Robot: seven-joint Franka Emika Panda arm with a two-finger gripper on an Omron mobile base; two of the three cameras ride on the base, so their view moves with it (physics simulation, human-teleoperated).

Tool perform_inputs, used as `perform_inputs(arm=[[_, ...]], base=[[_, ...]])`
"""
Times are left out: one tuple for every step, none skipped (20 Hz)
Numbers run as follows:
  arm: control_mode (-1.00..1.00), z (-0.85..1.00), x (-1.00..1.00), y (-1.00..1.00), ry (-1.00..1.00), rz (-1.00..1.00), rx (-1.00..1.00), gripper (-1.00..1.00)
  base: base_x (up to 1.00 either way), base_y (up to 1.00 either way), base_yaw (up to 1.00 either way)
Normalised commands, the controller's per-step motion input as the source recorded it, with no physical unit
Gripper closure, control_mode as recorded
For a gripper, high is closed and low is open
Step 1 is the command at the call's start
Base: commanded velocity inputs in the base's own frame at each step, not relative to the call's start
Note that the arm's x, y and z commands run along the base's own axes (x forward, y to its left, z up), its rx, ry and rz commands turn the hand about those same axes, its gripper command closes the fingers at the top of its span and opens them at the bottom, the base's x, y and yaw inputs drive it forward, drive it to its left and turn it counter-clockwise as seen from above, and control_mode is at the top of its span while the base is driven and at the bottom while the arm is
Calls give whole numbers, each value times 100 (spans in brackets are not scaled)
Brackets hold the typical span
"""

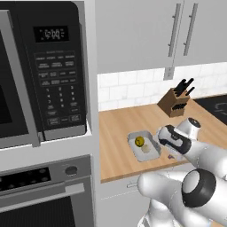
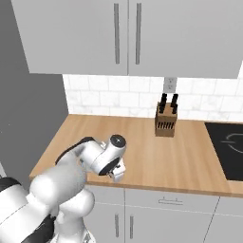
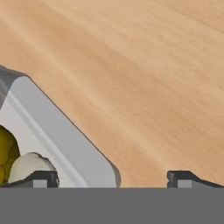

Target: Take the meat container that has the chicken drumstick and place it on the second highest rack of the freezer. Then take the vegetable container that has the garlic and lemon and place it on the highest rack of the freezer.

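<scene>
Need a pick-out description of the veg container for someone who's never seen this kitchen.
Start at the wooden counter to the right of the tall oven and microwave stack. Near its front edge, just left of the robot's hand, lies a shallow pale-grey rectangular tray. It alone holds food, a yellow lemon and an off-white garlic; the knife block stands farther back by the wall.

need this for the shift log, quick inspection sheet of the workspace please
surface: wooden counter, bare around the tray
job's things: grey tray on the counter, holding lemon and garlic side by side
clutter: knife block at the tiled wall
hand: hand open, low over the tray's rim, holding nothing
cables: nothing seen
surroundings: microwave above oven, wall cabinets, black cooktop
</scene>
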Motion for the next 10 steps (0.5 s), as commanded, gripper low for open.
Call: perform_inputs(arm=[[-100, -43, 54, 6, 8, 10, 0, -100], [-100, -44, 51, 4, 8, 11, 0, -100], [-100, -46, 47, 5, 8, 11, 0, -100], [-100, -46, 47, 4, 9, 10, 0, -100], [-100, -44, 42, 0, 9, 9, 0, -100], [-100, -46, 37, 0, 7, 9, 0, -100], [-100, -49, 28, 0, 6, 9, 0, -100], [-100, -50, 24, 0, 5, 9, 0, -100], [-100, -51, 21, 0, 5, 8, 0, -100], [-100, -47, 6, 7, 2, 9, 0, -100]], base=[[0, 0, 0], [0, 0, 0], [0, 0, 0], [0, 0, 0], [0, 0, 0], [0, 0, 0], [0, 0, 0], [0, 0, 0], [0, 0, 0], [0, 0, 0]])
